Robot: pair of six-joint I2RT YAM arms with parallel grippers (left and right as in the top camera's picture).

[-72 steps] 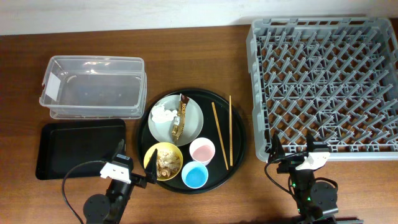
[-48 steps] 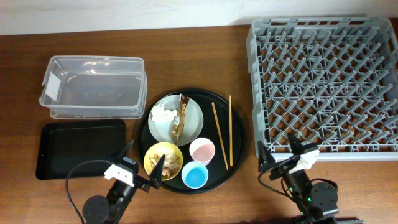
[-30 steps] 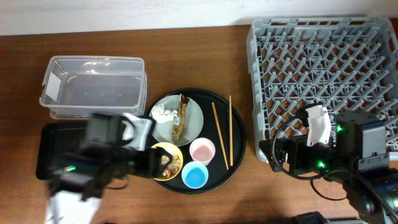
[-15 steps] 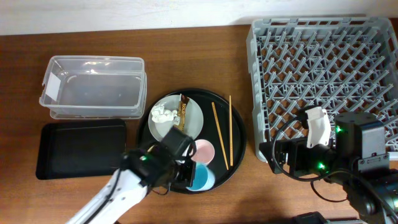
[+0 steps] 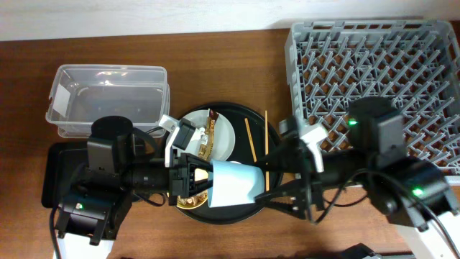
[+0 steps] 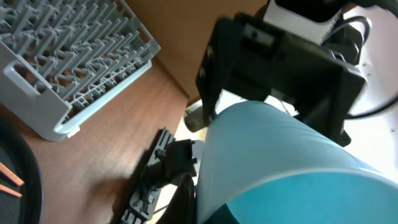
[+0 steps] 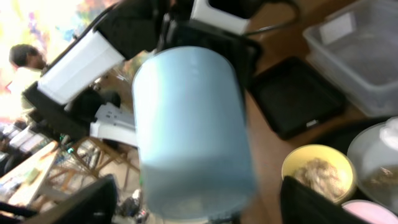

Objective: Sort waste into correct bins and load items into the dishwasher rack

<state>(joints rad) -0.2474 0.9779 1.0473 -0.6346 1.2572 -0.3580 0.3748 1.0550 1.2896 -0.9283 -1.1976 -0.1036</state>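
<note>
My left gripper [image 5: 203, 185] is shut on the rim of the small blue cup [image 5: 237, 185] and holds it on its side above the round black tray [image 5: 244, 109]. One black finger [image 6: 185, 202] presses against the cup's wall [image 6: 280, 155]. My right gripper [image 5: 279, 183] faces it from the right, open, one finger on either side of the cup [image 7: 193, 130] with gaps showing. The yellow bowl [image 7: 317, 171] holds food scraps. The grey-green plate [image 5: 223, 137] carries the brown-gold wrapper [image 5: 210, 138]. Two chopsticks [image 5: 251, 144] lie beside it. The pink cup [image 7: 367, 213] peeks in below.
The grey dishwasher rack [image 5: 374, 65] fills the right back of the table. The clear tub [image 5: 108, 101] stands at the back left, with the shallow black tray [image 5: 61, 162] in front of it, partly under my left arm.
My left gripper has shut on the blue cup and lifted it off the round tray onto its side. The right arm swung left until its jaws straddle the cup, and they have narrowed.
</note>
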